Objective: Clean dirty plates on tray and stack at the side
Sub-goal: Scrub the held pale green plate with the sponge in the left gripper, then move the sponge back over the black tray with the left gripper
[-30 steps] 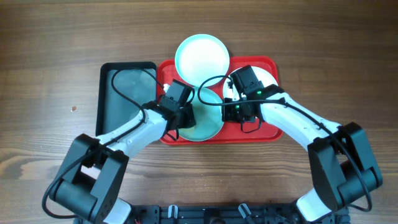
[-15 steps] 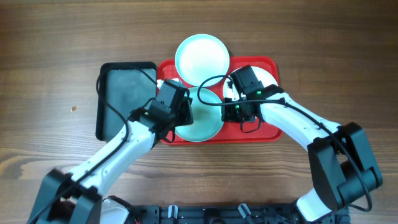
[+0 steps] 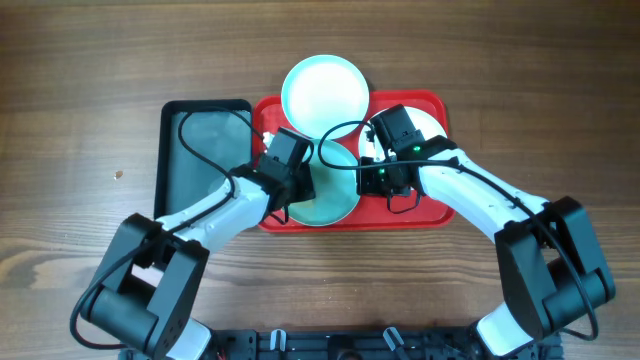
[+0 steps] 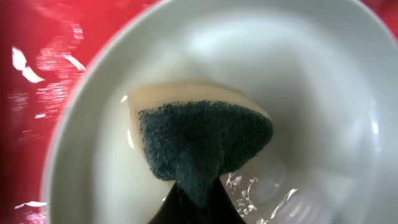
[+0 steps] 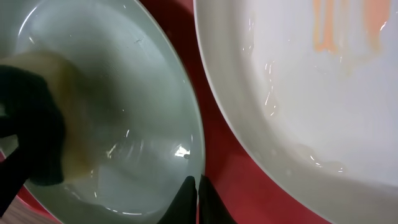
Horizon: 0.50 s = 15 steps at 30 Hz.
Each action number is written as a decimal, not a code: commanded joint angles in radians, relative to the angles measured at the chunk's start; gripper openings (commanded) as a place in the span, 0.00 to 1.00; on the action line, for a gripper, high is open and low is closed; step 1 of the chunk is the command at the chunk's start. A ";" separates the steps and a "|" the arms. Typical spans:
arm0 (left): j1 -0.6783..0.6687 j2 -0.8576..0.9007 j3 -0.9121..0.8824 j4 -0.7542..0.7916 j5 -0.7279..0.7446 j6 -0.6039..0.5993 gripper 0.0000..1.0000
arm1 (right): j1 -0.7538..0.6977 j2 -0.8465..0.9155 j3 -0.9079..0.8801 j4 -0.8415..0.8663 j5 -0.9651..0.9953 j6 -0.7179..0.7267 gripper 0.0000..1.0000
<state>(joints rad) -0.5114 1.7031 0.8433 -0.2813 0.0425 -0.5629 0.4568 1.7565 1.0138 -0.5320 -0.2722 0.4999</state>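
The left gripper [image 4: 196,202], clamped on the sponge [image 4: 199,140], has swung left and returned onto the turquoise plate [image 3: 335,205] in the red tray [image 3: 400,220]. This is judged one scrub stroke, with cleaning unfinished. The right gripper [image 5: 195,196] pinches that plate's rim. The adjacent white plate [image 5: 298,93] shows an orange smear.

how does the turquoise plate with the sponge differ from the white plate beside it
The white plate carries an orange smear; the turquoise plate shows none. The turquoise plate has the sponge pressed into it by the left gripper and its rim pinched by the right gripper; no gripper holds the white plate. Both are round, shallow and on the red tray.
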 commanded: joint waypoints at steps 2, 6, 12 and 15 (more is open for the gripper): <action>-0.010 0.051 -0.013 0.021 0.141 0.004 0.06 | 0.008 0.016 -0.008 0.005 -0.021 0.008 0.04; -0.010 0.066 -0.013 0.047 0.141 -0.019 0.07 | 0.008 0.016 -0.008 0.005 -0.021 0.008 0.04; -0.011 0.137 -0.013 0.145 0.303 -0.029 0.06 | 0.008 0.016 -0.008 0.005 -0.022 0.008 0.04; -0.008 0.137 -0.013 0.208 0.423 -0.029 0.04 | 0.008 0.016 -0.008 0.005 -0.021 0.008 0.04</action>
<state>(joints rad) -0.5095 1.7828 0.8532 -0.1051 0.3042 -0.5827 0.4591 1.7573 1.0138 -0.5301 -0.2779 0.4999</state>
